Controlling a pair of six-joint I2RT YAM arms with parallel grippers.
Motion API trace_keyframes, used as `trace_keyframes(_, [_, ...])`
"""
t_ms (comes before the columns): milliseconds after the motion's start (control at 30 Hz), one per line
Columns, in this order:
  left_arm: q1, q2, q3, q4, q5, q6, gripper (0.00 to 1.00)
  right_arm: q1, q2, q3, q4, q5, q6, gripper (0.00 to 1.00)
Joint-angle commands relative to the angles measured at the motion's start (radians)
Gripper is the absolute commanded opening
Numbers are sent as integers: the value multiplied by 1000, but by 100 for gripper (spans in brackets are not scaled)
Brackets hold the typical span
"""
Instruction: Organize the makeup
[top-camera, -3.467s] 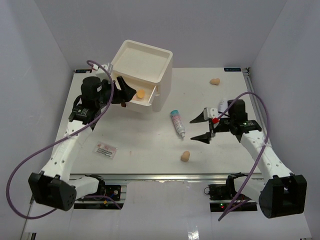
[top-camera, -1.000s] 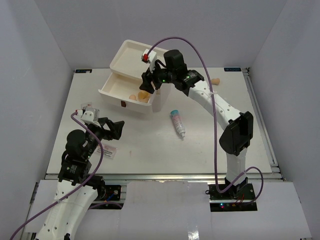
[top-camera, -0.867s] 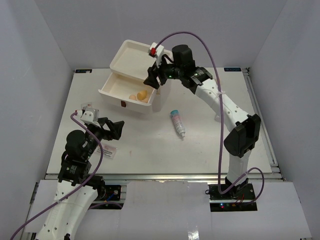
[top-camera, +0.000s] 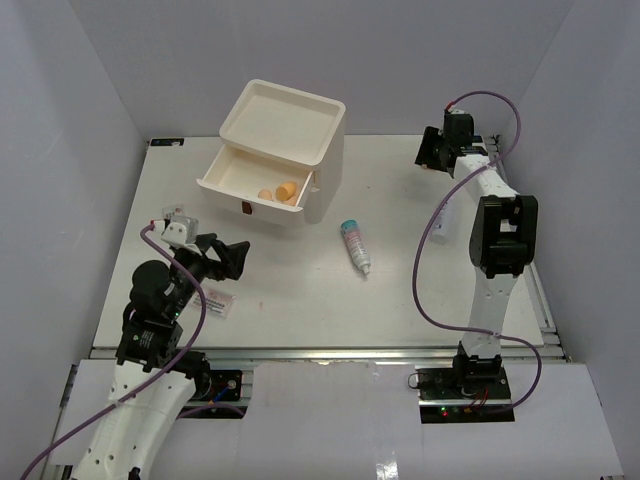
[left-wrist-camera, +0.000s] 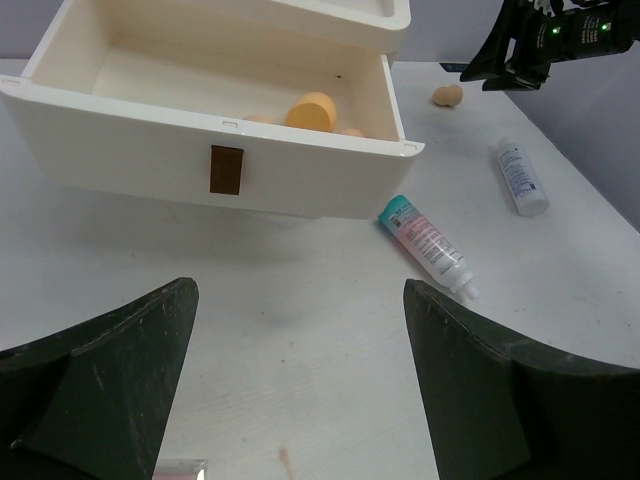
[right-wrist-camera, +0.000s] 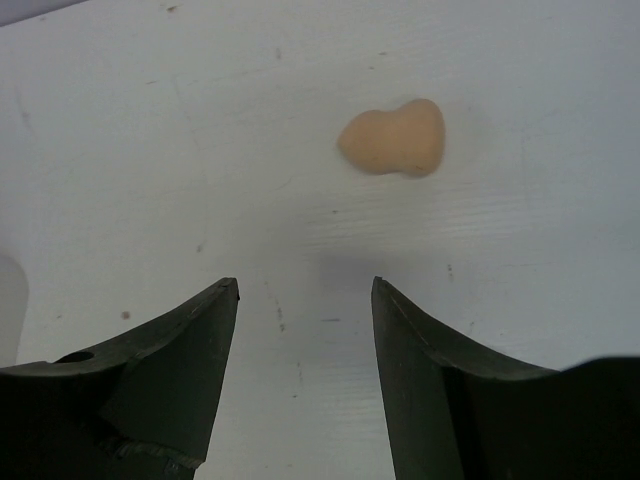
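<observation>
We see a white bench (top-camera: 300, 290) with a cream plastic drawer chest (top-camera: 328, 175) at its far left-centre. The chest's lower drawer (left-wrist-camera: 150, 160) is pulled open towards the near left.

The left end effector (left-wrist-camera: 300, 300) hangs over the near left of the bench with its fingers spread wide and nothing between them. It faces the drawer front. The right end effector (right-wrist-camera: 305, 290) is at the far right, also parted and empty, low over the bench.

A white tube with a teal-pink label (top-camera: 355, 245) lies flat at mid-bench, near and to the right of the chest. A plain white tube (left-wrist-camera: 522, 180) lies further right, well apart from it.

A flat white packet with red print (top-camera: 215, 300) lies at the near left, beside the left arm.

Two small tan egg-shaped sponges (top-camera: 285, 190) sit in the open drawer at its right end. A third tan sponge (right-wrist-camera: 392, 138) lies loose on the bench just beyond the right fingertips, clear of both.
</observation>
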Motion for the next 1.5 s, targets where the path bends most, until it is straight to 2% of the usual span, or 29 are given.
trace_keyframes(0, [1,15,-11,13,8,-1,95,-52,55,102,45,78,65,63])
trace_keyframes(533, [10,64,-11,14,11,-1,95,-117,287,301,54,-7,98,60])
trace_keyframes(800, [21,72,-12,15,11,-1,95,-118,332,299,54,-75,144,56])
trace_keyframes(867, [21,72,-12,15,12,-1,95,-120,336,292,55,-85,153,52])
trace_keyframes(1033, [22,72,-12,15,16,-1,95,-120,343,288,63,-105,145,29])
trace_keyframes(1233, [22,72,-12,15,16,-2,95,-123,334,284,77,-110,106,10])
trace_keyframes(1367, [22,72,-12,15,16,-1,95,-129,307,262,99,-149,75,8])
trace_keyframes(1467, [22,70,-11,16,16,-1,95,-131,216,169,155,-227,40,8])
